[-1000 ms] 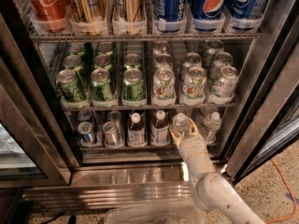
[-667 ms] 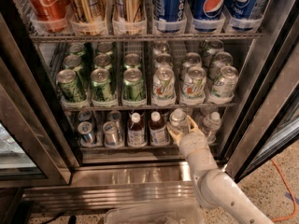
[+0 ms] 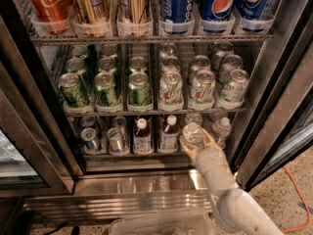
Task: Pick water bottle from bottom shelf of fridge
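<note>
The fridge (image 3: pixel 274 106) stands open in the camera view. Its bottom shelf (image 3: pixel 132 154) holds small silver cans (image 3: pixel 90 138), two brown drink bottles (image 3: pixel 168 133) and clear water bottles. My gripper (image 3: pixel 196 142) reaches in from the lower right. It is closed around one water bottle (image 3: pixel 192 130) at the shelf's front, with a yellowish finger on each side of it. The bottle stands upright, a little forward of its row. A second water bottle (image 3: pixel 221 129) stands just to its right.
The shelf above (image 3: pixel 146 112) carries green cans (image 3: pixel 106 88) and white cans (image 3: pixel 203 87) and hangs low over the bottles. The top tier holds cola cans. The steel base (image 3: pixel 137 185) lies below, a door frame (image 3: pixel 34 131) at left, and a clear bin (image 3: pixel 161 224) at the bottom.
My gripper and the water bottle in it have shifted slightly forward and up, toward the front edge of the shelf. The brown bottle beside the water bottle has also moved.
</note>
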